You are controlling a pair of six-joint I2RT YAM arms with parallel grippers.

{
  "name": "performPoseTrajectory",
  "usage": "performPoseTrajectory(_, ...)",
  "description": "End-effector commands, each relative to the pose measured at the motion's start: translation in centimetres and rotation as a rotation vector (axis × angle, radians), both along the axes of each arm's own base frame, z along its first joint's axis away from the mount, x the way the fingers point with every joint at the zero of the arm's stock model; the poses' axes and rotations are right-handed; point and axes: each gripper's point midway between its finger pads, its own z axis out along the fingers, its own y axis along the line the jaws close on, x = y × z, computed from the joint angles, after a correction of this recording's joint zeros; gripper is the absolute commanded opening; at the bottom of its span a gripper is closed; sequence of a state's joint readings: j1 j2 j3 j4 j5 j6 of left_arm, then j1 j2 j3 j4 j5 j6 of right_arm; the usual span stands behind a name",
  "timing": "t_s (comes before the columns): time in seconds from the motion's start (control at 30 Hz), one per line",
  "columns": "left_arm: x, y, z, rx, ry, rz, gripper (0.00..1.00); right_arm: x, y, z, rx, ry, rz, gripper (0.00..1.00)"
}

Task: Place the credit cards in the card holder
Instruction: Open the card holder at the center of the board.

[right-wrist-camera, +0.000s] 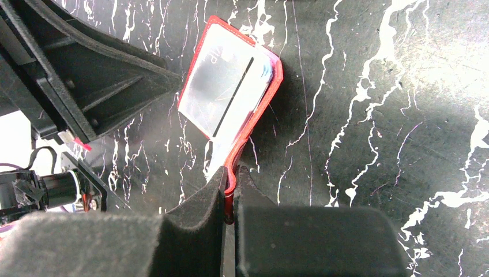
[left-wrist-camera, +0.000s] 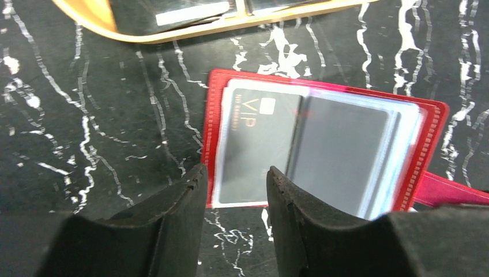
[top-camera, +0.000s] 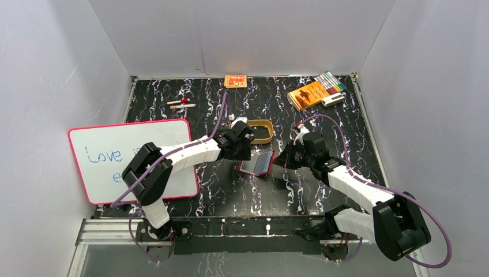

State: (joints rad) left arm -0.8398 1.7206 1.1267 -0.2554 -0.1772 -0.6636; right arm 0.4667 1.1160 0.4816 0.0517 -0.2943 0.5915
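The right gripper (right-wrist-camera: 230, 179) clenched the limp-looking card holder (left-wrist-camera: 432, 124) at its 3 o'clock edge, while the open left gripper (left-wrist-camera: 235, 187) hovered over probably slick, stiff credit cards (left-wrist-camera: 259, 144).

Lab robot cell. Plain white panel walls (top-camera: 242, 34) beyond and beside the left tool (top-camera: 249, 154) and right tool (top-camera: 279, 161). Marbled table (top-camera: 230, 193), aluminium rail (top-camera: 109, 231) behind them, loose purple cables (top-camera: 222, 112).

1 card holder (left-wrist-camera: 214, 115), approx 3 cards (left-wrist-camera: 254, 150) — 1 tray (left-wrist-camera: 173, 32)
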Motion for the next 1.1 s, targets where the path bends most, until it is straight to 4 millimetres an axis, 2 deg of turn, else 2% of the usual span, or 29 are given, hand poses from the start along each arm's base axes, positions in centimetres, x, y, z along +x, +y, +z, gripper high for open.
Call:
performPoseTrajectory(0.0, 0.8, 2.5, 2.5, 0.068, -0.083, 0.058, 0.44, 1.2, 0.6, 2.8, 0.022, -0.095, 0.018, 0.00)
performPoseTrajectory(0.1, 0.9, 1.4, 4.9, -0.025, -0.134, 0.023, 0.56, 1.2, 0.5, 2.7, 0.013, -0.102, 0.024, 0.00)
performPoseTrajectory(0.17, 0.6, -0.3, 6.9, -0.133, -0.169, -0.054, 0.63, 1.3, 0.4, 2.5, 0.001, -0.105, 0.028, 0.00)
performPoseTrajectory(0.23, 0.1, -2.1, 7.9, -0.204, -0.173, -0.140, 0.67, 1.3, 0.2, 2.2, -0.017, -0.107, 0.030, 0.00)
performPoseTrajectory(0.3, -0.2, -3.4, 7.6, -0.221, -0.140, -0.202, 0.69, 1.3, -0.1, 1.8, -0.035, -0.105, 0.028, 0.00)
performPoseTrajectory(0.43, -1.4, -5.2, 5.5, -0.234, -0.043, -0.292, 0.70, 1.3, -0.4, 1.4, -0.048, -0.102, 0.022, 0.00)
performPoseTrajectory(0.63, -2.3, -6.6, 3.4, -0.218, 0.014, -0.355, 0.71, 1.4, 0.0, 3.2, -0.001, -0.162, 0.036, 0.00)
performPoseTrajectory(0.77, -2.2, -6.9, 2.9, -0.210, 0.020, -0.360, 0.71, 1.4, 0.3, 4.2, 0.029, -0.192, 0.045, 0.00)
performPoseTrajectory(1.07, -1.9, -7.4, 3.2, -0.218, 0.018, -0.357, 0.71, 1.4, 0.1, 3.8, 0.029, -0.183, 0.044, 0.00)
